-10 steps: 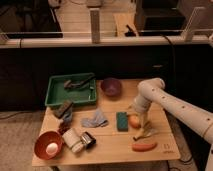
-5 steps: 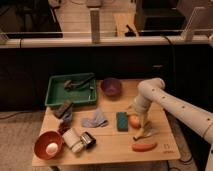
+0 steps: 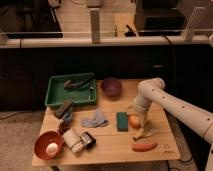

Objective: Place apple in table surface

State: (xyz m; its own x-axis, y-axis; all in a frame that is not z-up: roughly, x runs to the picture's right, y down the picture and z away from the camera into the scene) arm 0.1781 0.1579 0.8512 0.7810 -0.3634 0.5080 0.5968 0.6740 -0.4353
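Fingers: whether they are parted or closed on anything cannot be told; the gripper (image 3: 144, 131) is low over the right half of the worktop (image 3: 112, 148), pointing down.
Apple: the apple (image 3: 134, 121) is right against the gripper's left side, at worktop level or barely above it; contact with the wood cannot be judged.
Change: none to speak of. Arm, gripper and apple sit in the same spots as in the two views before, so the motion has paused.
Meaning for the task: by my reading the apple is at its resting spot, and the placement is either just finished or waiting on a release.
Neighbours: a teal sponge (image 3: 121, 121) is just beside the apple on its left; a reddish sausage-shaped item (image 3: 144, 146) lies near the front edge, below the gripper.
Edges: front and right edges are both near, so a rolling apple has little margin there.
Open room: bare wood at the front middle; straight up looks like the freest way out.
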